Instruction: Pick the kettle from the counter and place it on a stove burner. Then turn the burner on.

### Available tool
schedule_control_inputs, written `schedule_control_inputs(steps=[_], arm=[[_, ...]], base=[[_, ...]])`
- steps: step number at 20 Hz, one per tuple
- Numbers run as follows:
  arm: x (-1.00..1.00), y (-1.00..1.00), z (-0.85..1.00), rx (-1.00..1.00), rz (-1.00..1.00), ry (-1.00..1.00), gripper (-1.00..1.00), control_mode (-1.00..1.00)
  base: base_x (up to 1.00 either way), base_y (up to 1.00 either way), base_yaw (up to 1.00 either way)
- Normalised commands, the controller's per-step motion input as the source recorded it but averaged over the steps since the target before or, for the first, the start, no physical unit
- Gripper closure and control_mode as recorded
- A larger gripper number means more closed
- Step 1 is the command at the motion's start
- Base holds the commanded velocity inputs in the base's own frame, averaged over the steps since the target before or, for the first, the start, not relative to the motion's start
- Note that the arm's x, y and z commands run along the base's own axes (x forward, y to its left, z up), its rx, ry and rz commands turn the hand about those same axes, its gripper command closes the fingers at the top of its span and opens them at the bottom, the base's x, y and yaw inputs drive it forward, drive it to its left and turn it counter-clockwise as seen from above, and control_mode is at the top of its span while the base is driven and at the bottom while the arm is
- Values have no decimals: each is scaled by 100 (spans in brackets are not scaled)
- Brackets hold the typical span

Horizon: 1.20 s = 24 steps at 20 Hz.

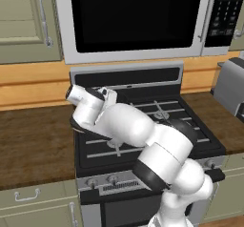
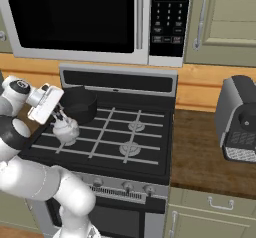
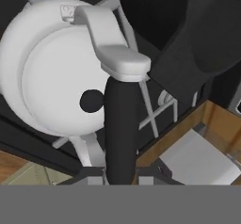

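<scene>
We have the stove [image 2: 100,132] under us, black cooktop with pale grate bars, set into the brown worktop [image 1: 33,145] that runs off to either side of the jaws. Beyond the jaws, at the back of the cooktop, stands a black pot [image 2: 79,104]; we cannot see into it from here, so what it holds, if anything, we cannot tell. Off on the far side of the stove from the jaws, a grey coffee machine sits on the worktop.

The kettle [image 2: 66,128] hangs directly below the jaws, over the front corner of the cooktop nearest the arm. The jaws [image 2: 61,116] are nearly closed, clamped on the kettle's dark arched handle [image 3: 120,133], which in the hand view runs straight up between the tips and over the lid. Gripping the handle at its top lets the kettle hang level beneath us, spout [image 3: 113,44] pointing away, knob [image 3: 91,100] of the lid just beside the handle. The lid is on, so the kettle's inside is hidden.

Grate bars show beneath and around the kettle, so we judge it to be above a burner or very close to one, though the burner cap itself is hidden under the kettle's body. Whether the base already touches the grate we cannot tell. We judge the carry nearly done; setting down, releasing, and then a knob [image 2: 128,186] on the front panel are what remain.
</scene>
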Motion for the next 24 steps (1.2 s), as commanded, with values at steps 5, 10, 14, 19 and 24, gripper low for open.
schedule_control_inputs(steps=[5,10,14,19,24], arm=[[0,0,0,2,0,0,-100,-100],[0,0,1,0,0,0,-100,-100],[-13,2,20,0,0,-6,-100,-100],[-90,33,9,-9,17,-22,-100,-100],[-100,60,-31,-24,38,-6,-100,-100]], base=[[0,0,0],[0,0,0],[0,0,0],[0,0,0],[0,0,0]])
